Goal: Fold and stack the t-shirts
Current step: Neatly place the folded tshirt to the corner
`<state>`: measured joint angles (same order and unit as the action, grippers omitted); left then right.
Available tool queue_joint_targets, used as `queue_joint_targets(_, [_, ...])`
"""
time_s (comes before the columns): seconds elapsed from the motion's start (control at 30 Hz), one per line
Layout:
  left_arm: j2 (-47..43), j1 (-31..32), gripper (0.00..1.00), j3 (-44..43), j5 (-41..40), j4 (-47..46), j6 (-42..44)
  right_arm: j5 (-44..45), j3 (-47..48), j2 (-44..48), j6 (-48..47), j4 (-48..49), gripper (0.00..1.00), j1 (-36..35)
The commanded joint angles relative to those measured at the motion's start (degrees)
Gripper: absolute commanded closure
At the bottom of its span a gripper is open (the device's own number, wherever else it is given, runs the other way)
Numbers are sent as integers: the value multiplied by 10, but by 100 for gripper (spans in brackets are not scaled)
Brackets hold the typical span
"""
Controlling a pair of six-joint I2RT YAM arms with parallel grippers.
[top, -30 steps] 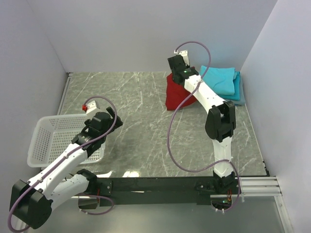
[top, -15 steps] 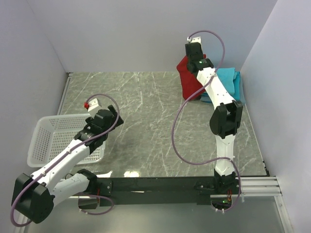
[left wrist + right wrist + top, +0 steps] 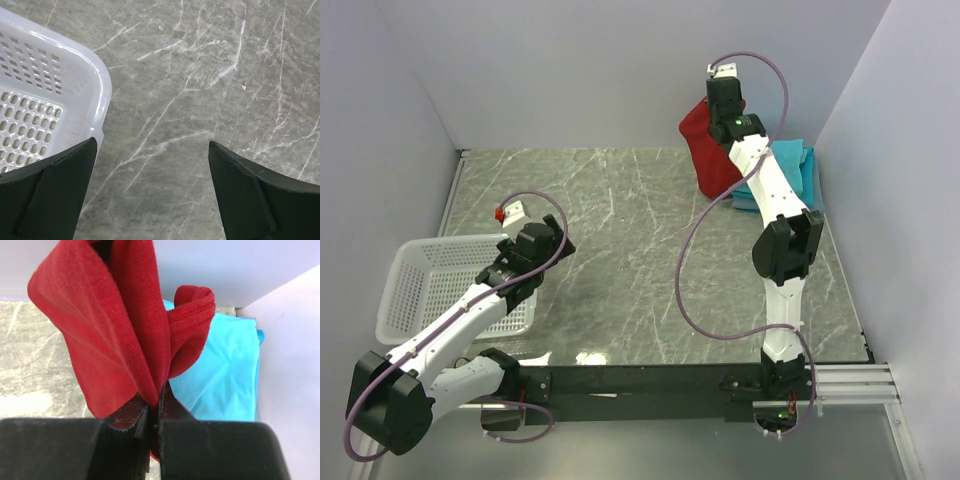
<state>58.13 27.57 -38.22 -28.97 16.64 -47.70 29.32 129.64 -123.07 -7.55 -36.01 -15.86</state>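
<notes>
A deep red t-shirt hangs bunched in the air at the far right, near the back wall. My right gripper is shut on a fold of the red t-shirt, and its cloth drapes down from the jaws. Just to its right, a folded turquoise t-shirt lies flat on the table, also seen in the right wrist view. A grey-blue layer shows under its right edge. My left gripper is open over bare table beside the basket, holding nothing.
A white lattice basket stands at the left, its corner just left of my left fingers. Grey walls close in the back and both sides. The marble tabletop spreads between the arms.
My right arm has lifted the red t-shirt off the table and carried it up and rightward, closer to the turquoise stack. The left arm shifted slightly forward by the basket.
</notes>
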Motion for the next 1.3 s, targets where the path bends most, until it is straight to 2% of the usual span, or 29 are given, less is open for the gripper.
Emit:
queue_joint_targets(0.0, [4, -3, 0, -7, 1, 17, 1, 11, 30, 43, -31, 36, 100, 2])
queue_joint_targets(0.63, [25, -4, 1, -24, 11, 19, -3, 21, 37, 89, -38, 39, 100, 22])
queue_joint_targets(1.27, [49, -4, 1, -27, 16, 9, -4, -37, 39, 79, -16, 45, 100, 74])
